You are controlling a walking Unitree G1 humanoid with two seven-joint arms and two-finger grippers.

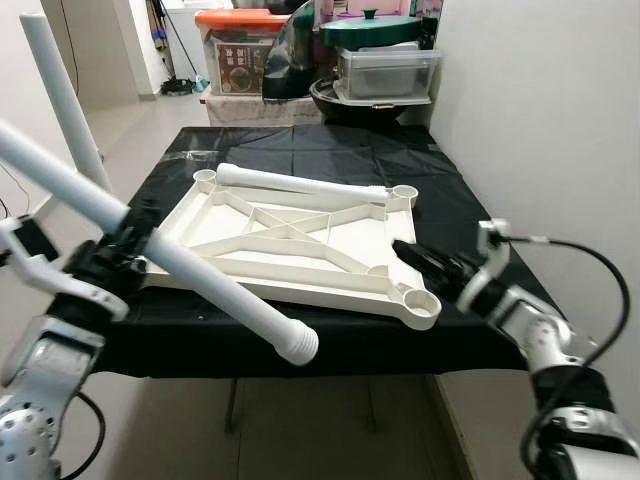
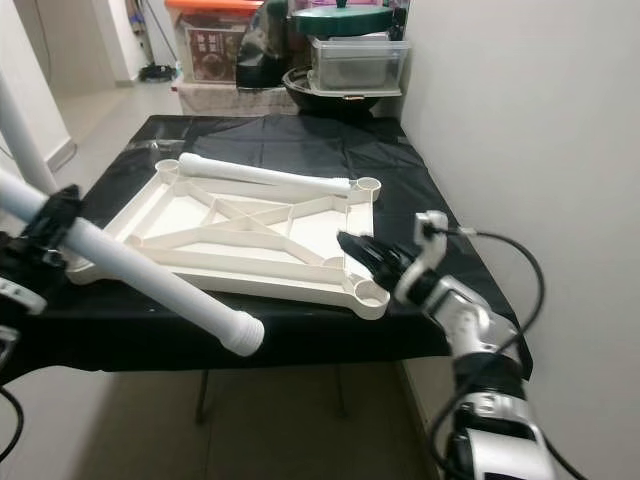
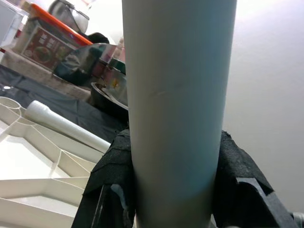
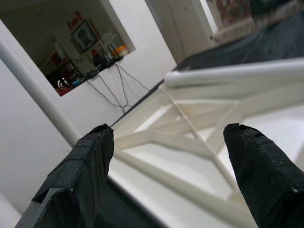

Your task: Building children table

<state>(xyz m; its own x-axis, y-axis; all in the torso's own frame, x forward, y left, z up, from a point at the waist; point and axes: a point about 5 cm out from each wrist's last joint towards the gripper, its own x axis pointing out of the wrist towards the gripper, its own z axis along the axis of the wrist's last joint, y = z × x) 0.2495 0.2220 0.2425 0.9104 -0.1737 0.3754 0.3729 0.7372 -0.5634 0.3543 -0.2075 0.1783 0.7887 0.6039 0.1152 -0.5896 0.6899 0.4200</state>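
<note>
Black-draped worktop (image 1: 330, 150) ahead, pushed against a white wall on the right. Cream tabletop panel (image 1: 290, 240) lying upside down near the middle of the worktop, ribbed underside up, a round socket at each corner; near right corner socket (image 1: 422, 300) reaching almost to the front edge. One white leg tube (image 1: 300, 183) lying across the far edge of the panel, from the far left socket toward the far right one, resting on the rim. Second white leg (image 1: 150, 245) clamped in the left tool (image 1: 110, 262), black fingers closed round the tube about mid-length; held at a slant above the near left corner of the worktop, ribbed end (image 1: 298, 347) hanging out past the front edge, other end rising up and away to the left. Right tool (image 1: 425, 262) at the near right corner of the panel, fingers spread apart with nothing between them, tips well above the panel; no contact with the panel. Another white tube (image 1: 65, 100) standing upright off the left edge. Beyond the far edge of the worktop, a pile of clear storage boxes (image 1: 385, 70), an orange-lidded bin (image 1: 240, 45) and a green lid (image 1: 370, 28).
</note>
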